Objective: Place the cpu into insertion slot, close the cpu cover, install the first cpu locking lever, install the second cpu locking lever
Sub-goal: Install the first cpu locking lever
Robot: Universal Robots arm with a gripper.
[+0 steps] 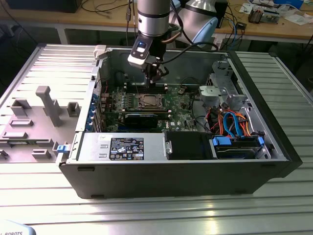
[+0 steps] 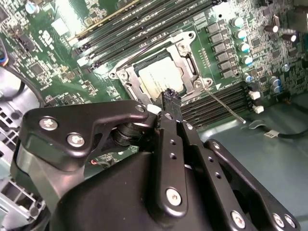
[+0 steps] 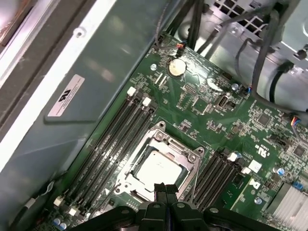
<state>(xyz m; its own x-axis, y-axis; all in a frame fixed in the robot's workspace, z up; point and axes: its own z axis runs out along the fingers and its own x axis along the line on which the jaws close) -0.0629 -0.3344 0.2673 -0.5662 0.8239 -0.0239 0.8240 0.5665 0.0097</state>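
My claw (image 3: 166,188) is pinched shut with nothing in it, and it hangs right by one edge of the cpu cover (image 3: 168,144). The cpu (image 3: 158,169) sits in the insertion slot (image 3: 122,180) on the green board (image 3: 216,125). The cpu cover lies flat around it.

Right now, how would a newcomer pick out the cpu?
Inside the open computer case lies a green board. Near its middle, between long black memory slots, the cpu is the pale flat metal square framed by the silvery cpu cover.
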